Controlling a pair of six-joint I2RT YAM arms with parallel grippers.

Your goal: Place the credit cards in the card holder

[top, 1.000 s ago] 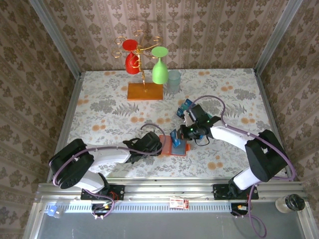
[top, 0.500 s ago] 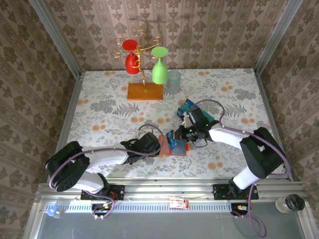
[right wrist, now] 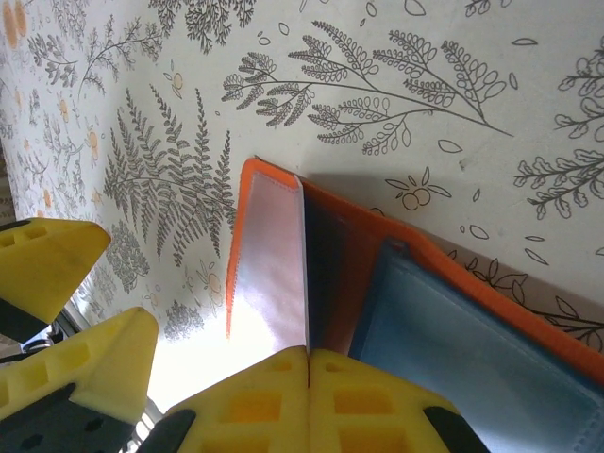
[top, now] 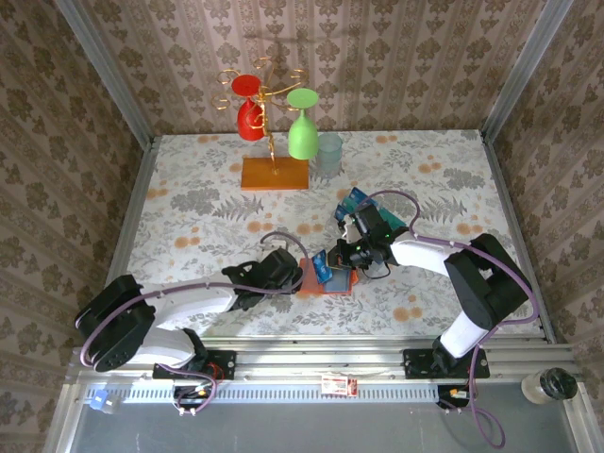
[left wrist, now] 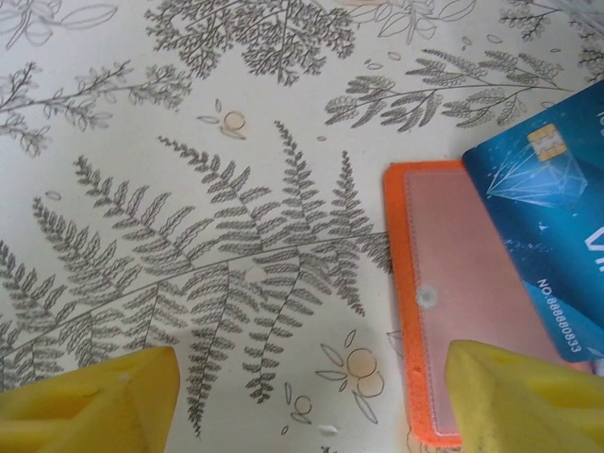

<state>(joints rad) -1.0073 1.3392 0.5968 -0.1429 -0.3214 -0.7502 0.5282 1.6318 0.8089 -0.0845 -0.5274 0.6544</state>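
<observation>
Fingers (left wrist: 94,401) of the left gripper (left wrist: 311,382) stand wide apart with nothing between them, low over the fern-patterned table (left wrist: 217,142). One pad sits over the orange border of the card holder (left wrist: 453,274), the other over bare cloth; contact cannot be determined. The right gripper (right wrist: 309,357) has its yellow pads pressed together, pinching a blue card (left wrist: 552,217). In the right wrist view the card appears edge-on, as a thin line running out from the seam between the pads. The card is tilted above the open holder, chip and printed digits showing in the left wrist view. The card holder lies open and flat towards the near edge of the table, between the two grippers. Its clear window panel is on the left gripper's side and its grey-blue pocket on the right gripper's side. Whether the card's edge has entered a pocket cannot be determined. Further blue and teal cards (top: 351,201) sit bunched just beyond the right arm, apart from the holder.
</observation>
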